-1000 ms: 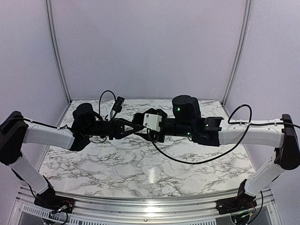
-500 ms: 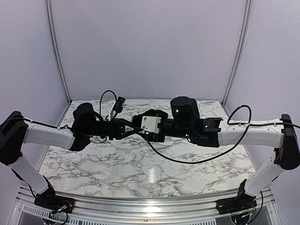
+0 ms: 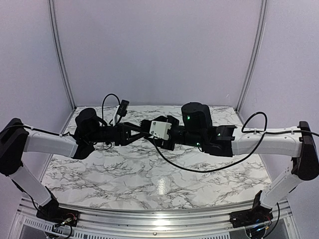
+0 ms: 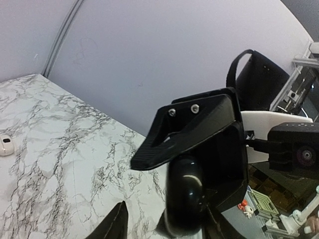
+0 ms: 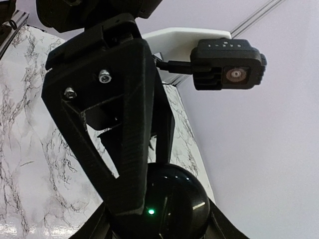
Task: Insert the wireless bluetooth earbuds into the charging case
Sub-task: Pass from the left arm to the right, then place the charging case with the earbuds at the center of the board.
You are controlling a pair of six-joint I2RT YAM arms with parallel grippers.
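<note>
Two robot arms reach in from the sides and meet in the air over the table (image 3: 124, 174). The left hand (image 3: 141, 131) and the right hand (image 3: 152, 135) point at each other, tip to tip. They are so close that their fingers cross.

The right hand is grasping the case (image 5: 169, 206). It is a shiny black thing, round like an egg. It sits right at the tips of the right hand, with one dark finger on each side. In the left wrist view, one right finger (image 4: 194, 124) lies over the top of the case. A tiny green light (image 5: 150, 211) shines on the side of the case that faces the right wrist.

The left hand is let go. Its fingers stand a bit apart, and the case is between them. Some table shows between one left fingertip (image 4: 115, 224) and the case, so it does not touch there. From the right wrist, a big left finger (image 5: 124, 124) crosses in front of the case.

The earbuds are hidden or too small to see.

Far past the left hand, a small white thing (image 4: 5, 144) lies on the table. A black camera (image 5: 227, 64) sits on the left wrist, above its fingers.
</note>
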